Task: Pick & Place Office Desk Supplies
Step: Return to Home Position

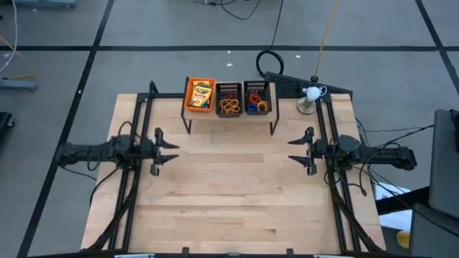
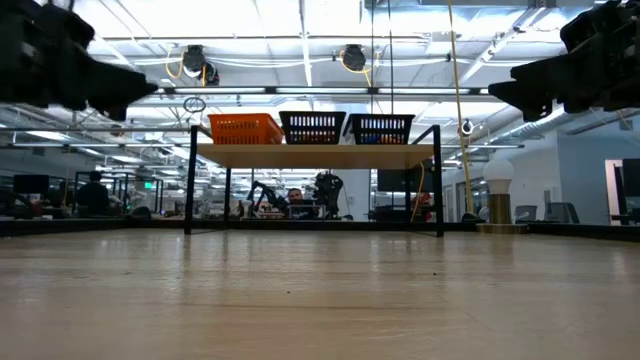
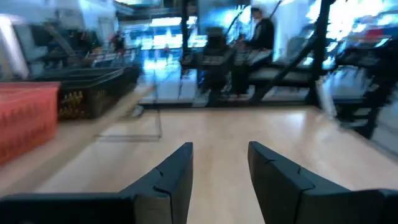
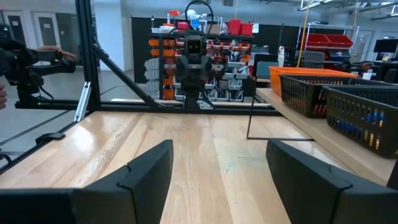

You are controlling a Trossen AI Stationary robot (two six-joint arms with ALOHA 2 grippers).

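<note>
Yellow-and-green card boxes (image 1: 200, 94) lie in the orange mesh bin (image 1: 189, 105) on a raised shelf at the table's far side. Loopy reddish-brown and tan bands (image 1: 229, 106) fill the middle black bin. Coloured rubber-band rings (image 1: 255, 100) sit in the right black bin. My left gripper (image 1: 170, 150) hovers open over the table's left part. My right gripper (image 1: 295, 150) hovers open over the right part. Both are far from the shelf and touch nothing. In the low view the bins' contents are hidden behind the mesh walls.
The shelf (image 2: 314, 155) stands on thin black legs (image 2: 189, 180) with room beneath it. A white lamp-like object (image 1: 310, 97) stands at the far right corner. Black frame rails (image 1: 136, 122) run along both table sides. Bare wood (image 1: 233, 193) lies between the grippers.
</note>
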